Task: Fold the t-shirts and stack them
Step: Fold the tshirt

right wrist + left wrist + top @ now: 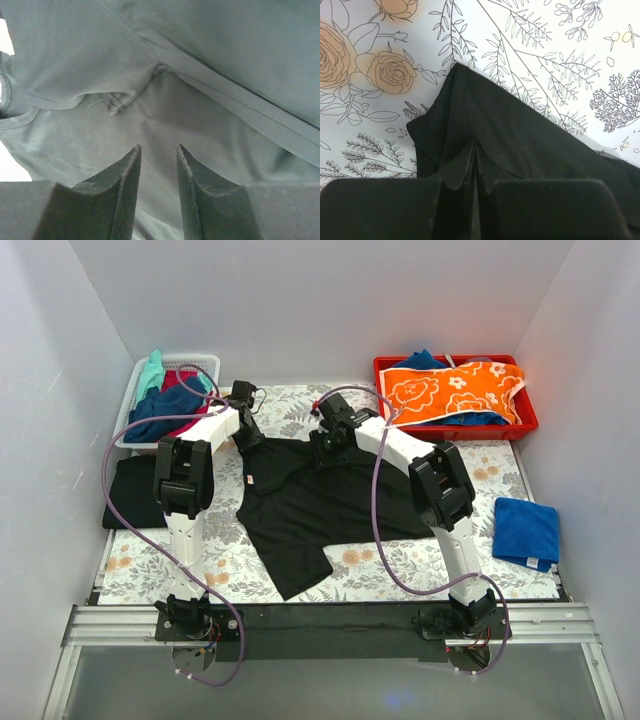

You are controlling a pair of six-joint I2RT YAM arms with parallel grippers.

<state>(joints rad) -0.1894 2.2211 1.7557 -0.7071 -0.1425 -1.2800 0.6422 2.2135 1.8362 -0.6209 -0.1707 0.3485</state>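
A large black t-shirt (pixel 310 502) lies spread, somewhat crumpled, on the fern-patterned table covering (pixel 230 565), with a small red neck label (pixel 249 480) near its left edge. My left gripper (pixel 250 432) is at the shirt's far left corner. In the left wrist view it (pixel 474 152) is shut on a pinched fold of the black cloth (pixel 520 135). My right gripper (pixel 325 447) sits over the shirt's far edge. In the right wrist view it (pixel 157 150) is open and empty just above the cloth (pixel 200 115), near a seam.
A folded black shirt (pixel 135 492) lies at the left edge. A white basket (pixel 135 380) of assorted shirts stands at the back left. A red bin (pixel 520 425) holding an orange floral cloth stands at the back right. A folded royal blue cloth (pixel 527 530) lies at the right.
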